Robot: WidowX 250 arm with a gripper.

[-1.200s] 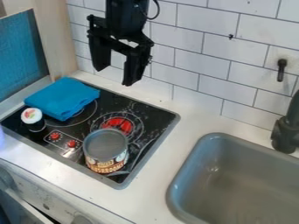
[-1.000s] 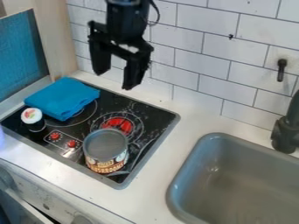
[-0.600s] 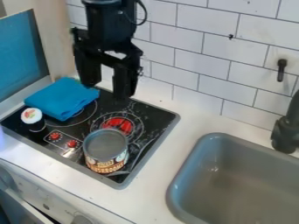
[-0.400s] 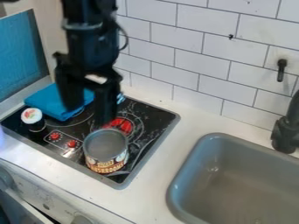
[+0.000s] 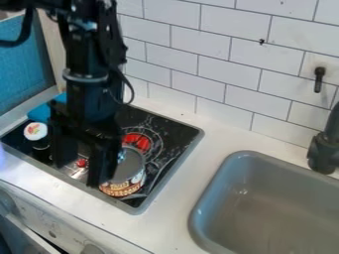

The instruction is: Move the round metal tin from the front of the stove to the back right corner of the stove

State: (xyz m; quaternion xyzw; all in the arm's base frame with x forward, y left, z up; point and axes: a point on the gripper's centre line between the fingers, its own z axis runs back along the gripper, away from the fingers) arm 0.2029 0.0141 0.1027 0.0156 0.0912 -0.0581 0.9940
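- You are seeing a bright, fairly even light spreading over the white wall tiles (image 5: 228,59) and the pale counter (image 5: 175,198).
- You are catching whitish streaks of glare where the glossy black stovetop (image 5: 169,130) is reflecting light.
- A small highlight is glinting on the inner wall of the gray sink (image 5: 285,208), whose basin is looking dimmer than the counter.
- The black arm (image 5: 86,79) and gripper (image 5: 81,174) are reading as dark shapes, their details partly sinking into black.
- At the left edge, a pale glow (image 5: 2,158) is showing.
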